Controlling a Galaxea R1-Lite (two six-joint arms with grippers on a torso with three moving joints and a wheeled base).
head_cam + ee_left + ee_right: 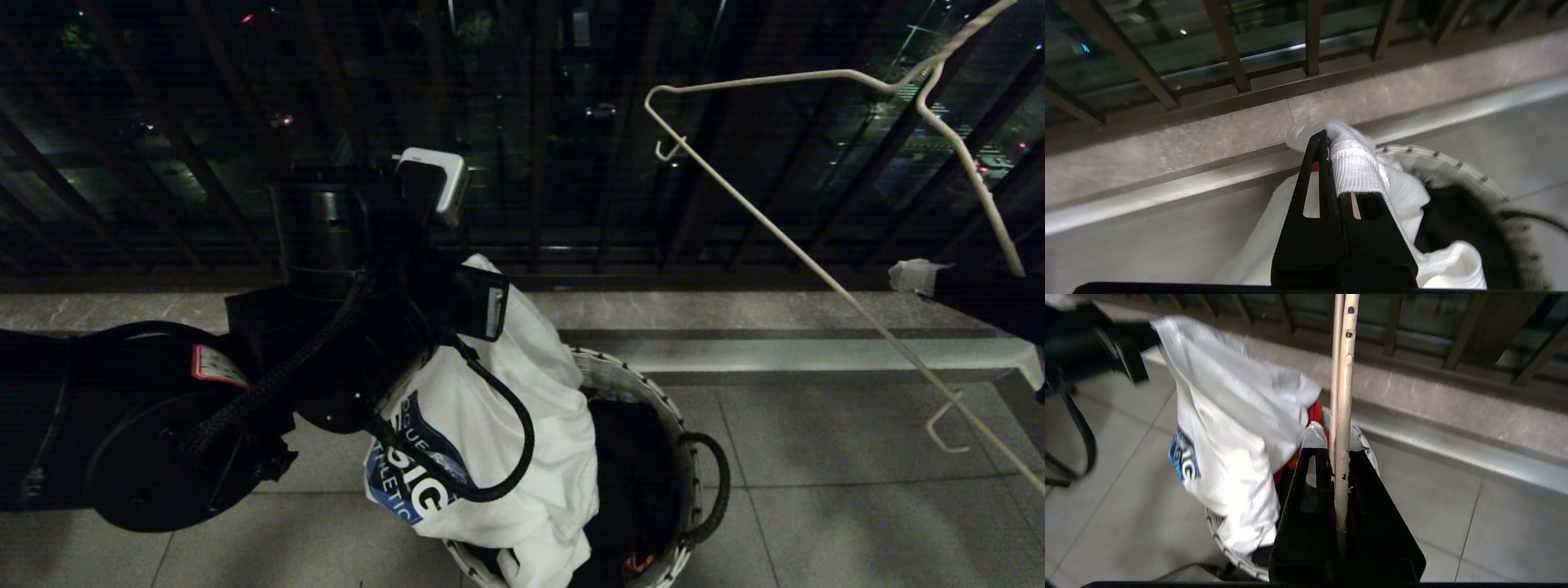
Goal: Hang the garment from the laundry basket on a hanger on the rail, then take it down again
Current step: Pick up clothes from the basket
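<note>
A: Where do the grippers stand?
B: Left gripper (pixel 1327 141) is clamped on the garment (pixel 506 425), half lifted above the laundry basket (pixel 653 392). Right gripper (pixel 1336 457) pinches the hanger (pixel 816 269), off to the garment's right, its long bar slanting.
A: Count?
B: One shirt, one hanger, one basket.

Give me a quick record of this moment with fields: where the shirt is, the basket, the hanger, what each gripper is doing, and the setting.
garment: white T-shirt with blue chest print, lifted, lower part hanging into the basket
laundry basket: woven basket on the tiled floor, dark and red items inside
hanger: off-white wire hanger, held tilted in the air, to the right of the basket
left gripper: left gripper shut on the ribbed edge of the shirt
right gripper: right gripper shut on the hanger's wire
setting: dark balcony railing behind, night outside
</note>
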